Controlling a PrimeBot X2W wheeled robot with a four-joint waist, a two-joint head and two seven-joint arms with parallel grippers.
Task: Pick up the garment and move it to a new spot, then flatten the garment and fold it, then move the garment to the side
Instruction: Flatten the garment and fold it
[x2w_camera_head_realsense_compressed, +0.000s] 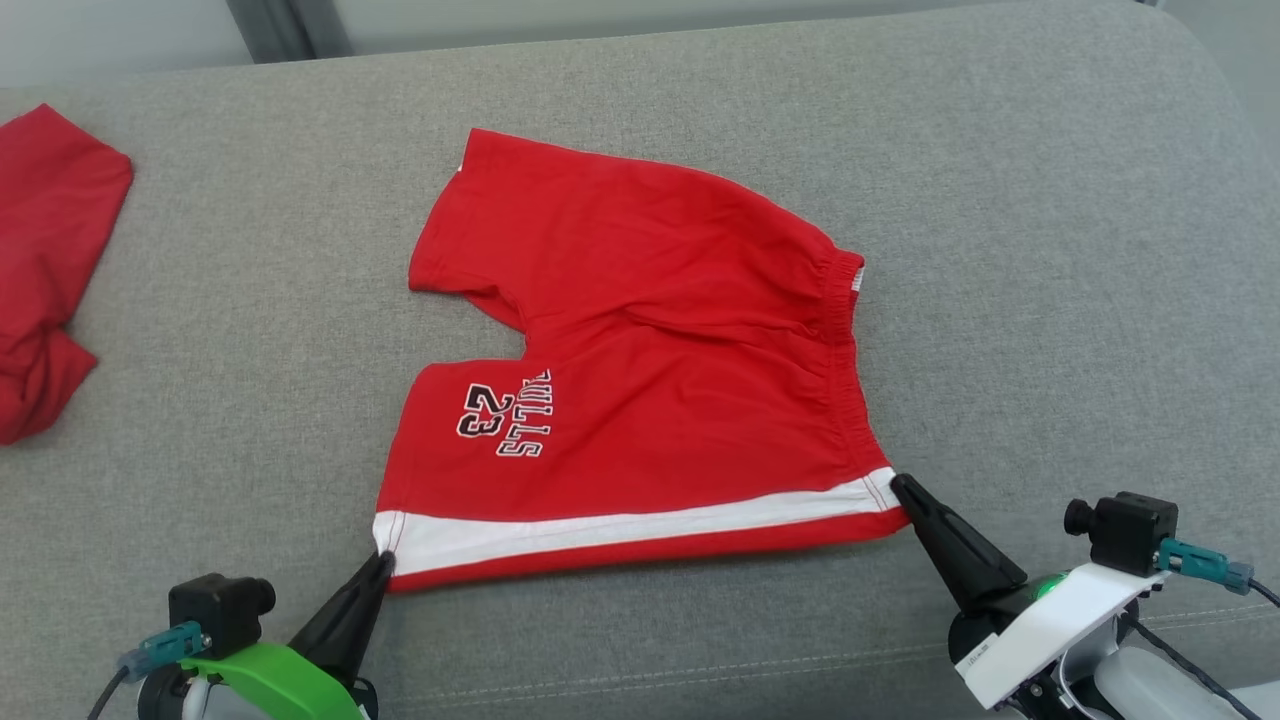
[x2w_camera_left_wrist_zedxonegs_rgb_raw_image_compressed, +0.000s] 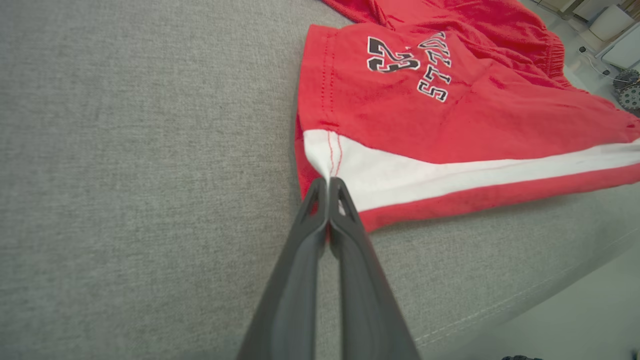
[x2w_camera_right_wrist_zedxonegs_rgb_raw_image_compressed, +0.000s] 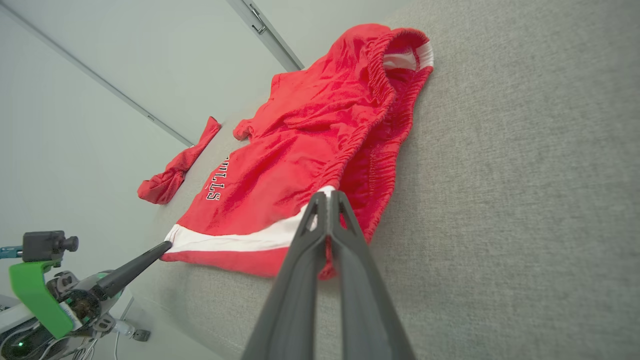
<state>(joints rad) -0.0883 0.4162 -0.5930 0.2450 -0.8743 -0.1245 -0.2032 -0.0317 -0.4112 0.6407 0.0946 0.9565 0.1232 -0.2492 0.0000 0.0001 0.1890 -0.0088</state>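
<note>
Grey couch (x2w_camera_head_realsense_compressed: 1000, 250) carries red shorts (x2w_camera_head_realsense_compressed: 650, 330) (white stripe, "23" print) spread flat; left gripper (x2w_camera_head_realsense_compressed: 383, 560) and right gripper (x2w_camera_head_realsense_compressed: 897, 483) each clamp a near corner

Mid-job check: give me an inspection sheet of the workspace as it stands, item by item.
Surface: grey cushion, fabric, seam along the near edge.
Job's things: red shorts, spread nearly flat, unfolded, white stripe along the near edge.
Clutter: second red garment, crumpled at the far left.
Hands: left hand shut on the stripe's leg-hem corner; right hand shut on its waistband corner.
Cables: teal-plugged cables at both wrist cameras, clear of the cloth.
Surroundings: pale backdrop behind the cushion; pale floor below its front edge.
</note>
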